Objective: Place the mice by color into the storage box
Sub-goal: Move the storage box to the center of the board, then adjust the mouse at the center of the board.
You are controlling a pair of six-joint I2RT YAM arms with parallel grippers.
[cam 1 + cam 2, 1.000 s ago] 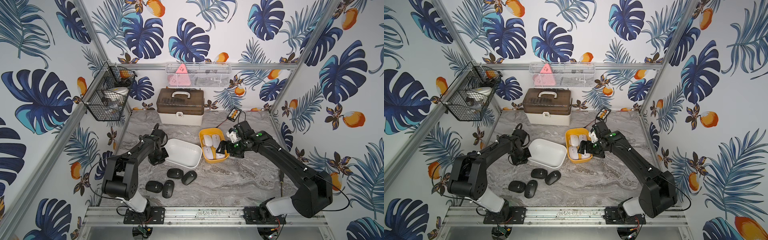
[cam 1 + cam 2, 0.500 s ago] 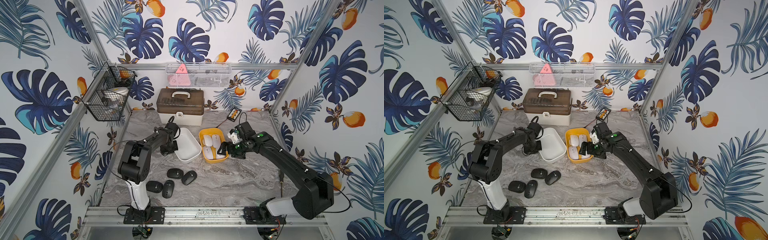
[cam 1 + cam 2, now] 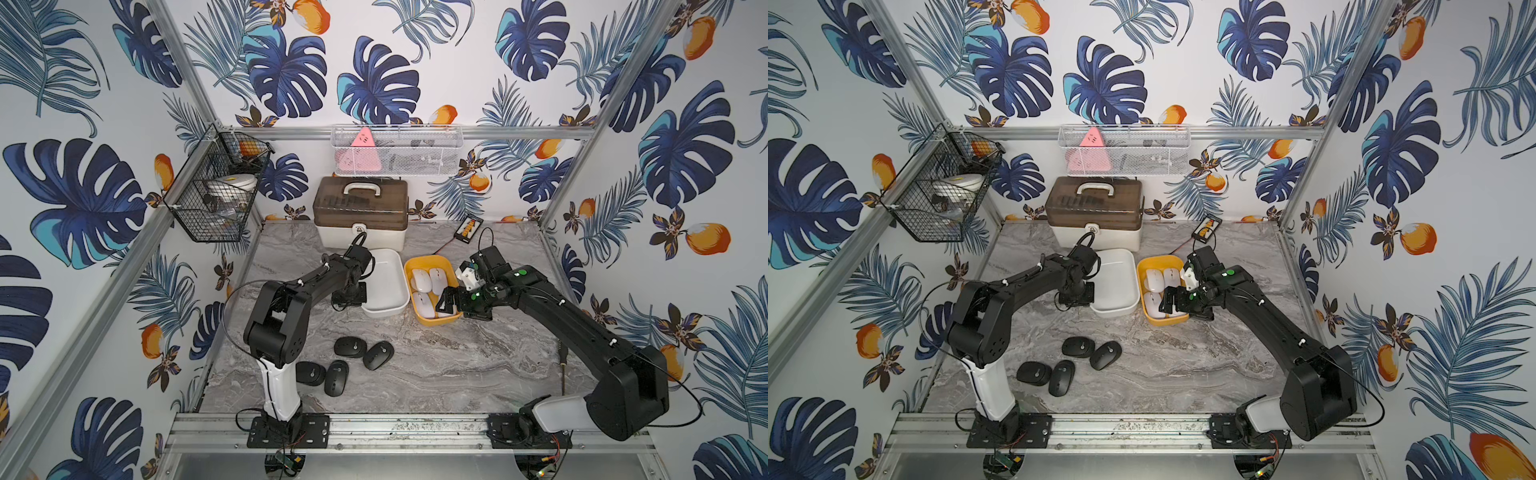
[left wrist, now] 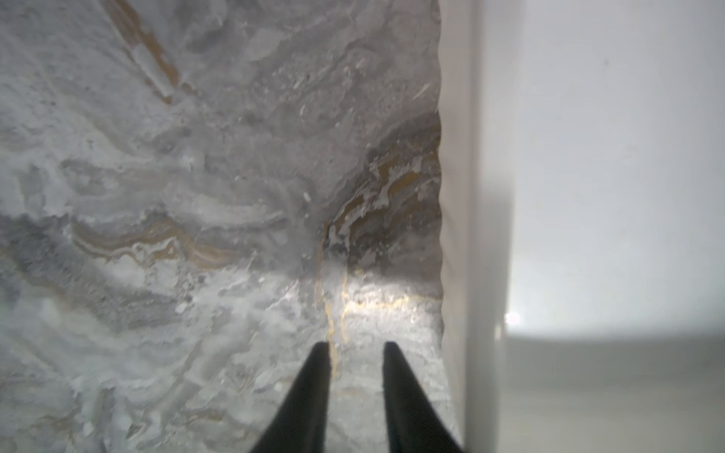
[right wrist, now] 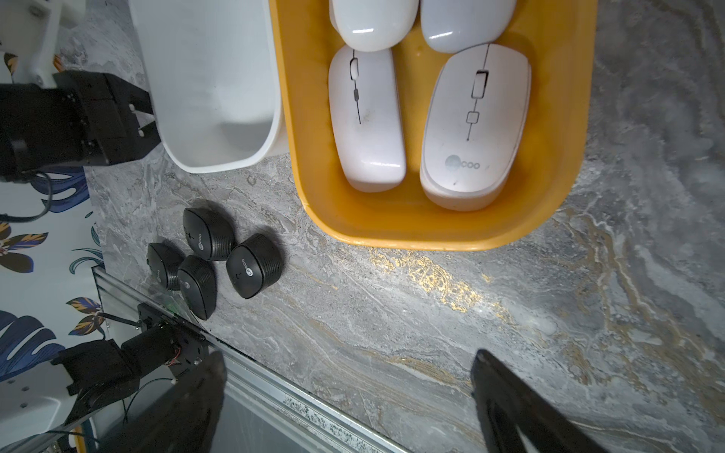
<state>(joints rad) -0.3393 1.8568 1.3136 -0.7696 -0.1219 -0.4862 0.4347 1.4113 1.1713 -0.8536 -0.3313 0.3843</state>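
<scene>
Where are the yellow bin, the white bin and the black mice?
yellow bin [image 5: 431, 231]: right wrist view, on its wall.
white bin [image 3: 385, 277]: in a top view, on its bare floor.
black mice [image 3: 378, 355]: in a top view, on one mouse's shell.

The right wrist view's edge cuts off two white mice [image 5: 372, 23].

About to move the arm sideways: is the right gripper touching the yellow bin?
Apart. In the right wrist view, bare table shows between the yellow bin and the fingertips of the right gripper.
</scene>
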